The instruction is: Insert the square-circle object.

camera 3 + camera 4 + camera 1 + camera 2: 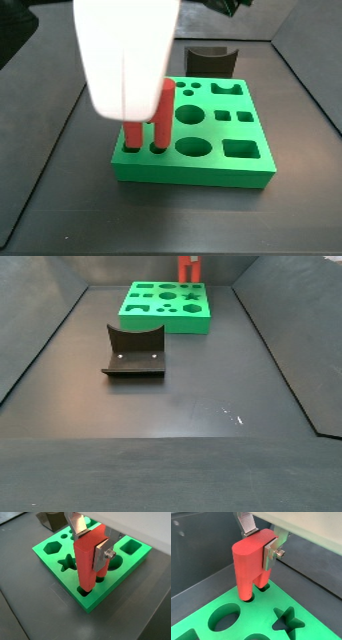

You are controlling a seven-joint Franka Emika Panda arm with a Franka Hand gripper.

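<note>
The gripper point(266, 546) stands above a corner of the green slab with shaped holes point(133, 562), its flat silver finger plates point(101, 556) closed on the upper part of the bright red, tall, narrow square-circle object point(88, 559), one plate on each side. The red piece of two parallel joined pegs stands upright, and in both wrist views its lower ends are just above two neighbouring holes at the slab's corner. In a side view the two red pegs point(147, 128) hover just over the green slab point(227, 170) near its edge, under a pale blurred part of the arm that hides the gripper. A star-shaped hole point(286, 619) and an oval hole point(226, 616) lie open beside the piece. A dark grey curved block point(135, 352) rests on the dark floor point(201, 396), well apart from the slab point(166, 304), with the red piece point(190, 269) at the slab's far edge.
</note>
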